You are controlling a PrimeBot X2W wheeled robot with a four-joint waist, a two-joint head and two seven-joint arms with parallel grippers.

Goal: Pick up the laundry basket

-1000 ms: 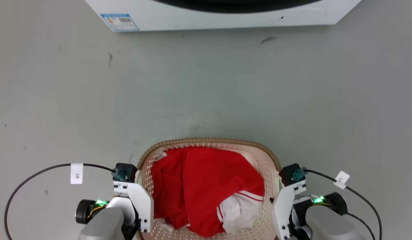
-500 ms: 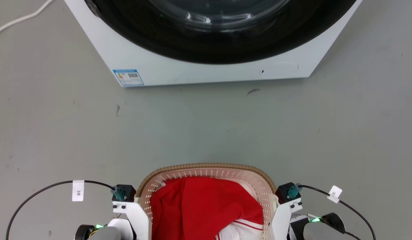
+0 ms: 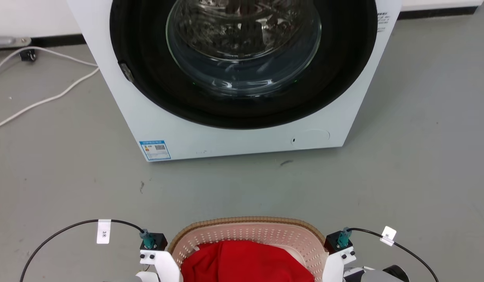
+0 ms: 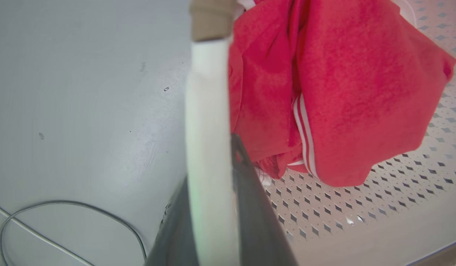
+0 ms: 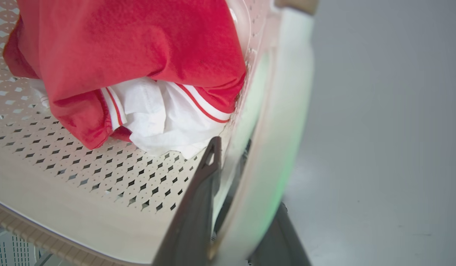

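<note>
Laundry basket point(image 3: 249, 235) holding red garment point(image 3: 245, 262), washing machine point(image 3: 234, 137) ahead; wrist views showing left end effector point(image 4: 209, 177), right end effector point(image 5: 246, 173) clamping handles point(image 4: 207, 111).

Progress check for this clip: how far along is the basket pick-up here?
Done: the left gripper and right gripper each clamp a white side handle of the laundry basket, red garment inside. In hand: the two-armed hold. Also in hand: the lift itself; the basket has cleared the floor.
</note>
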